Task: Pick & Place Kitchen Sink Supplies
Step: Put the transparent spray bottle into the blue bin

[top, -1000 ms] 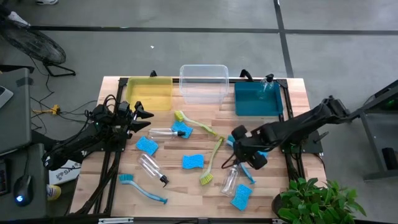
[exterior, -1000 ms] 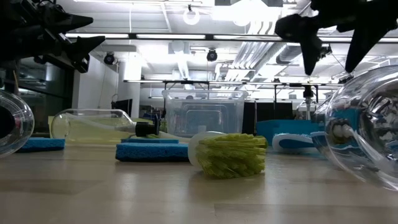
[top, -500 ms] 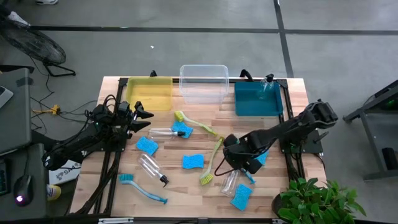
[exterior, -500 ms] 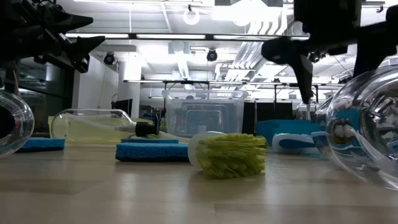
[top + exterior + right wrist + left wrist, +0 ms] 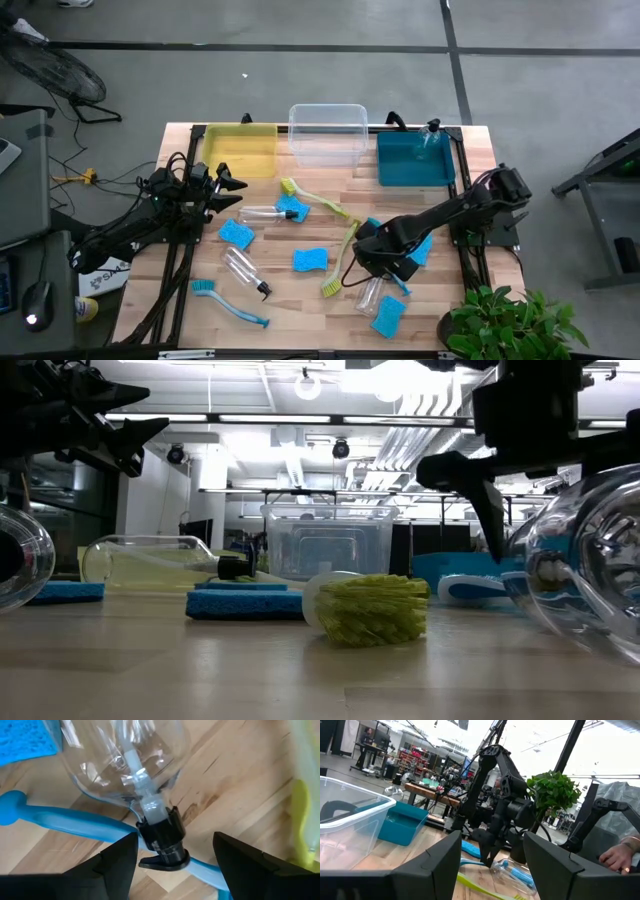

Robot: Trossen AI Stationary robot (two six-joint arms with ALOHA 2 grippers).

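Hands first: the right hand (image 5: 363,268) hung low over the wooden bench (image 5: 300,300), fingers (image 5: 120,855) spread wide on either side of the black nozzle (image 5: 162,842) of a small clear plastic spray bottle (image 5: 369,292) lying flat on the boards, with nothing grasped. That bottle lay across a blue long-handled dish brush (image 5: 65,817), and a bright-blue rectangular sponge (image 5: 388,315) sat just beside its base. Over on the other side, the left hand (image 5: 234,190) waited above the bench's left part, near the yellow rectangular plastic bin (image 5: 240,150), its fingers parted and gripping nothing. A second clear spray bottle (image 5: 262,214) lay close in front of it, touching another blue sponge (image 5: 293,208). A yellow-green long-handled dish brush (image 5: 340,260) stretched down the middle, bristle head (image 5: 368,608) toward the front edge. A third clear bottle (image 5: 243,270) and another blue brush (image 5: 228,303) lay toward the front left. At the back stood the clear plastic bin (image 5: 327,132) and the teal plastic bin (image 5: 413,160), which held one more spray bottle (image 5: 430,135).
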